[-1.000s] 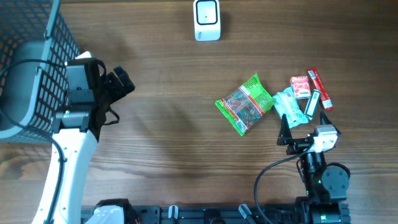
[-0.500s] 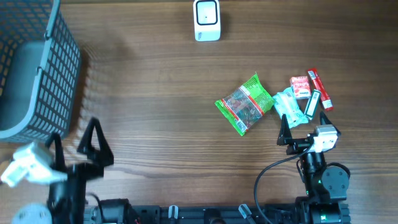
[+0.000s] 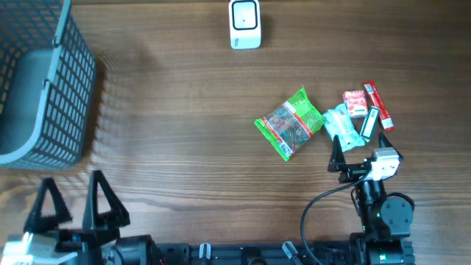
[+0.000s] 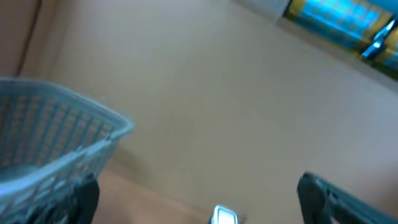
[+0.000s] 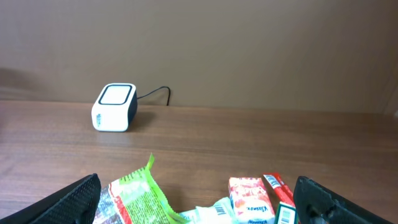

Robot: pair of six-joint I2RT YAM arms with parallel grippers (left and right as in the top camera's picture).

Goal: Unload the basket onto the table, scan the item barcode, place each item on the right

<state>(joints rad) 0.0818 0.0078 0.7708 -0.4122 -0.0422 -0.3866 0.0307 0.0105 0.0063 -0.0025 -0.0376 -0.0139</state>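
The grey mesh basket (image 3: 51, 88) fills the far-left corner of the bench (image 3: 184, 140). From my left wrist its rim (image 4: 62, 134) shows at the left, blurred. My left gripper (image 3: 72, 184) sits at the near-left corner, just nearer than the basket. Its jaws are spread wide with nothing between them, and the two dark fingers (image 3: 99, 193) point toward the far edge.

The white barcode scanner (image 3: 244, 24) stands at the middle of the far edge, its window facing up. My right wrist sees it (image 5: 115, 107) with a cable trailing off behind it.

The items lie right of centre, well apart from the scanner. First comes a green snack bag (image 3: 291, 123), lying flat and skewed. Touching its right side is a pale blue packet (image 3: 344, 125). Beyond that are a small red-and-white box (image 3: 356, 102), a dark green stick pack (image 3: 370, 121) and a red stick pack (image 3: 378, 103), close together toward the right edge.

My right gripper (image 3: 358, 147) rests just nearer than this cluster. Its jaws are fully apart and grip nothing. From that wrist the bag (image 5: 134, 193) and box (image 5: 249, 194) lie between the fingers (image 5: 78, 199).
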